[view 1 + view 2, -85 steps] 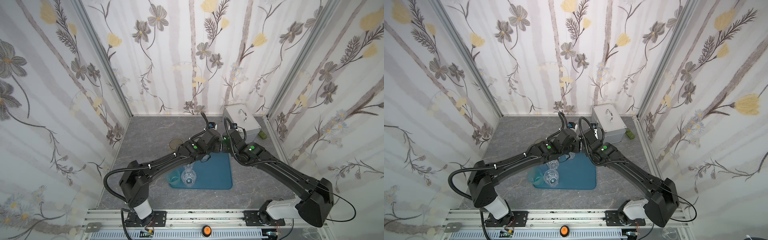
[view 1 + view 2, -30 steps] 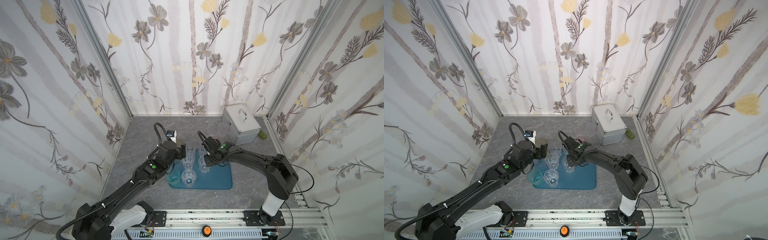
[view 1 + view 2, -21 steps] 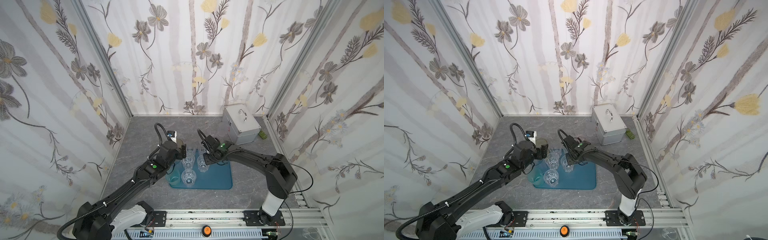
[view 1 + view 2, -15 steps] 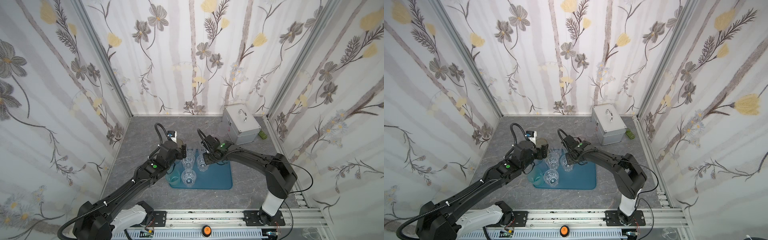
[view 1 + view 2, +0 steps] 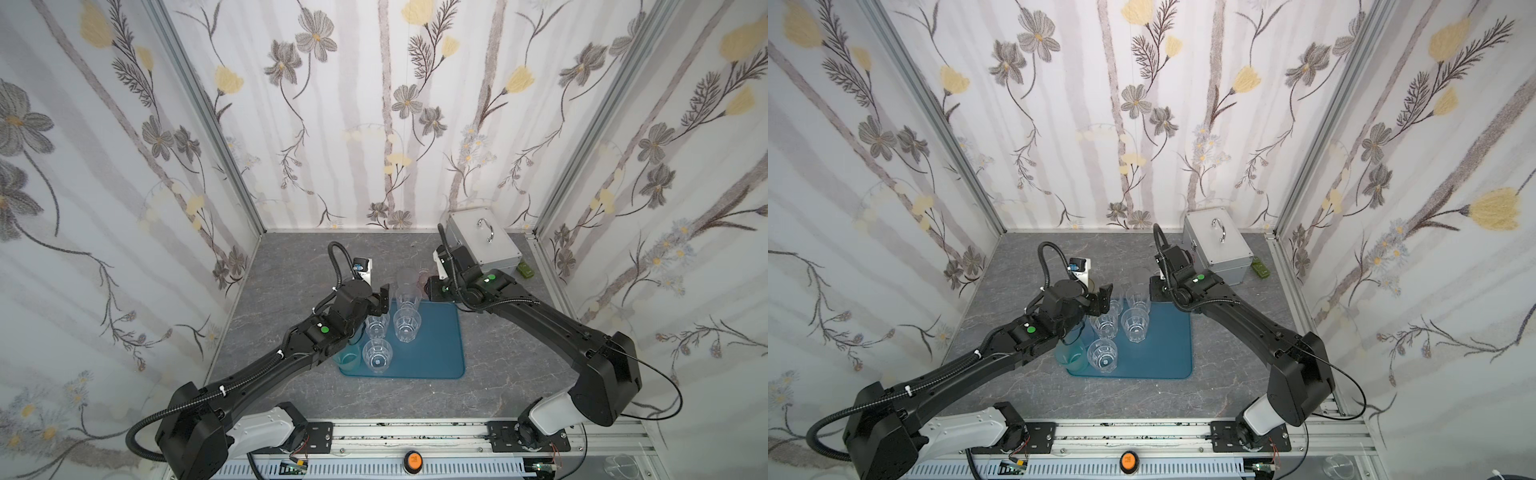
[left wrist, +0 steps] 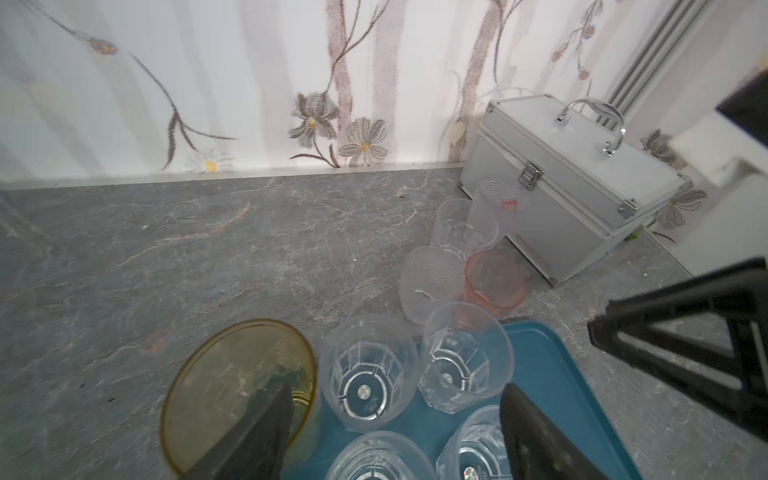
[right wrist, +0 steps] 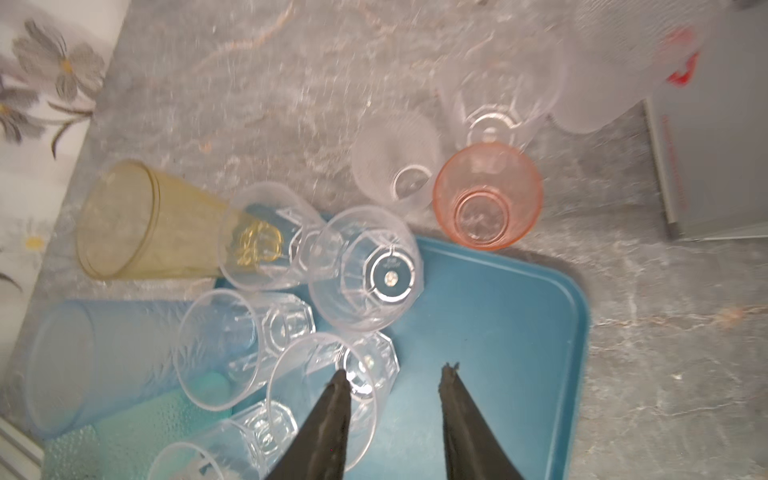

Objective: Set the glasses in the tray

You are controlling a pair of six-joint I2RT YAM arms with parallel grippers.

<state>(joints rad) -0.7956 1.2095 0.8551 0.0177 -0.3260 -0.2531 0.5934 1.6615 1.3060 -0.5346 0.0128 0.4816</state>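
The left pincer (image 6: 395, 388) and right pincer (image 7: 395, 370) are hanging spread, empty. Ahead of the right, the pink tinted tumbler (image 7: 488, 195) is looking light, rigid, slick; grip its rim wall.

In both top views the left arm (image 5: 266, 365) and right arm (image 5: 540, 320) are matte black, built of boxy links with rounded joints. Each has a glossy white base segment (image 5: 266, 428) at the lower edge of the frame and a round green mark (image 5: 324, 329) on the forearm. A ribbed black cable (image 5: 336, 259) arcs over each wrist, a white camera block (image 5: 362, 266) tops the left wrist, a white tie (image 5: 223, 390) bands the left arm at lower left, and a thin black wire (image 5: 665, 399) trails at lower right. Wrist views: left claw (image 6: 397, 386) and right claw (image 7: 395, 370) have flat black fingers (image 7: 328, 428) tapering to narrow tips.
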